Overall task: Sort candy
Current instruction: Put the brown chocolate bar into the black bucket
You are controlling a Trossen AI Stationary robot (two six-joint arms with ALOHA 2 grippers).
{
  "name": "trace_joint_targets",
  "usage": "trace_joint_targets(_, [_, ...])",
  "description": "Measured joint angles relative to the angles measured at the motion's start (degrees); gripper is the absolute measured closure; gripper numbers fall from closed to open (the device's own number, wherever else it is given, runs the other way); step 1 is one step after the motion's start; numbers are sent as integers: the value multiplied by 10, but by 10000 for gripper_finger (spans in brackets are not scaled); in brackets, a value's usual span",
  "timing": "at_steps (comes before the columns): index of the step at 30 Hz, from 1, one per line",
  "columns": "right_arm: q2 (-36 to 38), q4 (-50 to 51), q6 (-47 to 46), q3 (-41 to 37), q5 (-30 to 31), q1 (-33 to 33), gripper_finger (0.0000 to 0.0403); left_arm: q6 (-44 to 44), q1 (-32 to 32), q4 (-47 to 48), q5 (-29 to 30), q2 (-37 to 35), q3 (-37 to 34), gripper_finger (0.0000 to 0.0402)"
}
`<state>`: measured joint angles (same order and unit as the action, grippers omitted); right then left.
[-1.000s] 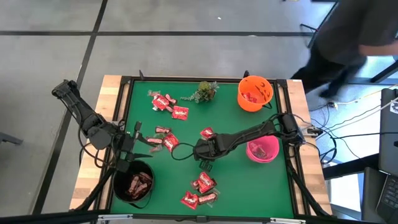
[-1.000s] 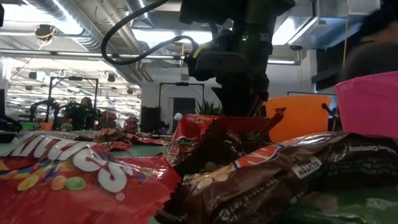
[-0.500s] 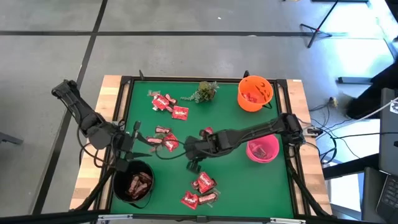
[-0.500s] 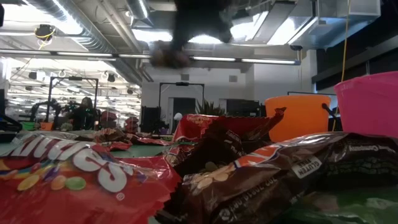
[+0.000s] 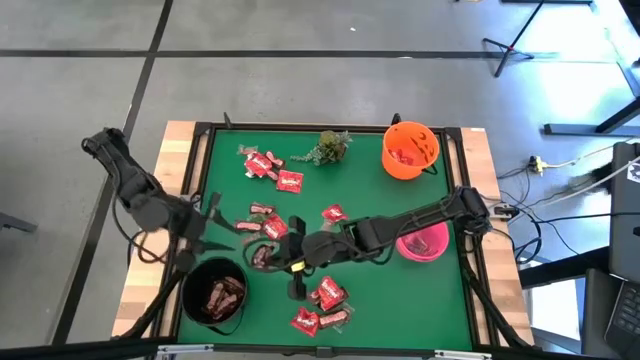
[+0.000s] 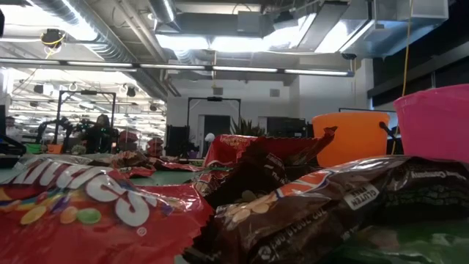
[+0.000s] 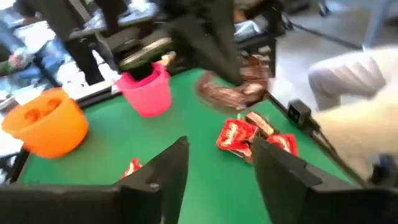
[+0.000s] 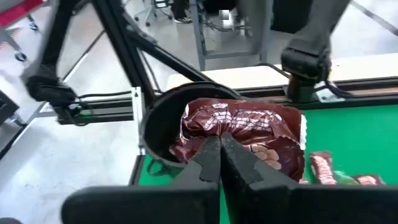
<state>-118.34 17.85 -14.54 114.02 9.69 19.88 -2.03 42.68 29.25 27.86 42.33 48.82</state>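
while right end effector [image 8: 221, 155] clamps a brown candy bar [image 8: 245, 134] | left end effector [image 7: 217, 174] released | red packet [image 6: 88, 202] reads "skittles"

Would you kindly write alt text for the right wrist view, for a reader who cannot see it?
The right end effector is shut on a dark brown candy packet, holding it just in front of a black bowl at the edge of the green table. More candy lies on the green beside it.
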Motion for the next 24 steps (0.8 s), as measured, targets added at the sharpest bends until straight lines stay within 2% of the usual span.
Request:
trace_joint_targets(9, [0, 5, -5, -1, 26, -4, 403, -163, 9, -113, 66, 114, -13, 225])
trace_joint_targets(16, [0, 5, -14, -1, 27, -4, 403, -195, 10, -146, 99, 147, -12, 214])
trace_joint_targets(24, [0, 4, -17, -1, 40, -4, 403, -198, 10, -182, 102, 155, -13, 215])
